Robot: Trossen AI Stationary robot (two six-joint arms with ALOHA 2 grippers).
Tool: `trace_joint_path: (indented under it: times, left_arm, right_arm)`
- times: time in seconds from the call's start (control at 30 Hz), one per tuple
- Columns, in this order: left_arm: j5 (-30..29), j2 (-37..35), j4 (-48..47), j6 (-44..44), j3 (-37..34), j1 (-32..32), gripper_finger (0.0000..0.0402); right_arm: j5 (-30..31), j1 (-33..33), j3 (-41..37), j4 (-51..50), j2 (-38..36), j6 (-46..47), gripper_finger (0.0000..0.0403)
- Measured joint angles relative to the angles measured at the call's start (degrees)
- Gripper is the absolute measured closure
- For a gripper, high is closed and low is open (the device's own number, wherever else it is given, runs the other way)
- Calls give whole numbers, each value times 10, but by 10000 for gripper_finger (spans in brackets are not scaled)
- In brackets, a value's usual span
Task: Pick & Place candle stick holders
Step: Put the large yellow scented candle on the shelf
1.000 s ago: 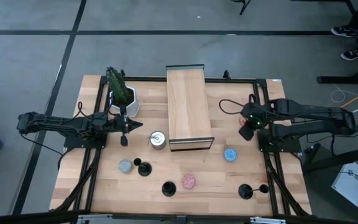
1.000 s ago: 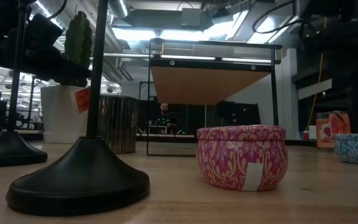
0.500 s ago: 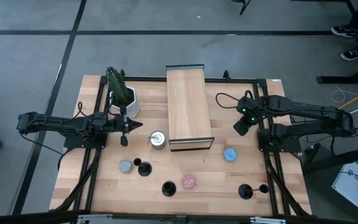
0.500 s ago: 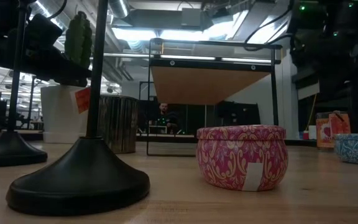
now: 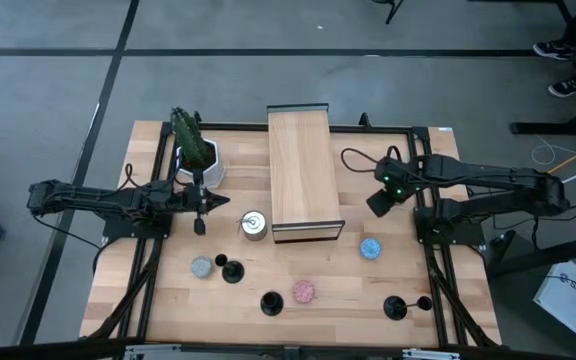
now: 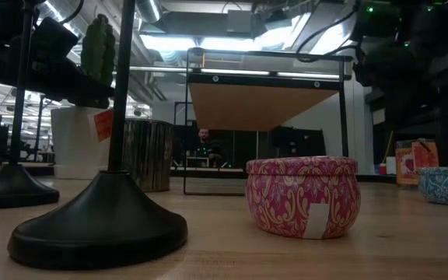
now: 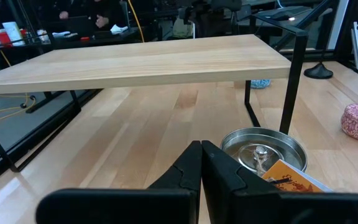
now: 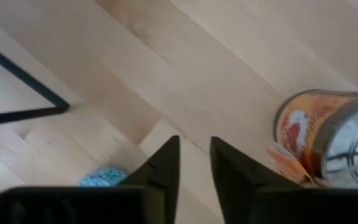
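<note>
right claw shifted inward — fingers seemingly parting

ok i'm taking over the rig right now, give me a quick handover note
Left gripper: shut, empty, waiting beside the metal tin.
Right gripper: fingers a little apart, empty, over the table between the wooden shelf and the blue disc.
Candle stick holders: three stand along the table's front. One is by the grey disc, one by the pink disc, one near the right corner.
Done: none gripped.
Left: pick and place all three; the target spot is not evident.
</note>
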Motion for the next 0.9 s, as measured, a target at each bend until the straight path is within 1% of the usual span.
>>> trace_joint_path:
  times: [0.1,0.2,0.33,0.5,0.63,0.8,0.9]
  left_arm:
    - [0,0,0,0,0,0,398]
    - [0,0,0,0,0,0,398]
    - [0,0,0,0,0,0,398]
    - [0,0,0,0,0,0,398]
    - [0,0,0,0,0,0,398]
    - [0,0,0,0,0,0,398]
    - [0,0,0,0,0,0,397]
  right_arm:
    - [-9,0,12,-16,7,0,269]
    - [-13,0,45,-50,18,0,258]
    - [8,-1,82,-110,32,-30,260]
    - [33,-20,85,-152,37,-73,262]
    - [43,-39,85,-170,47,-76,263]
    - [89,-61,85,-162,72,-73,263]
    - [92,-70,85,-160,88,-73,263]
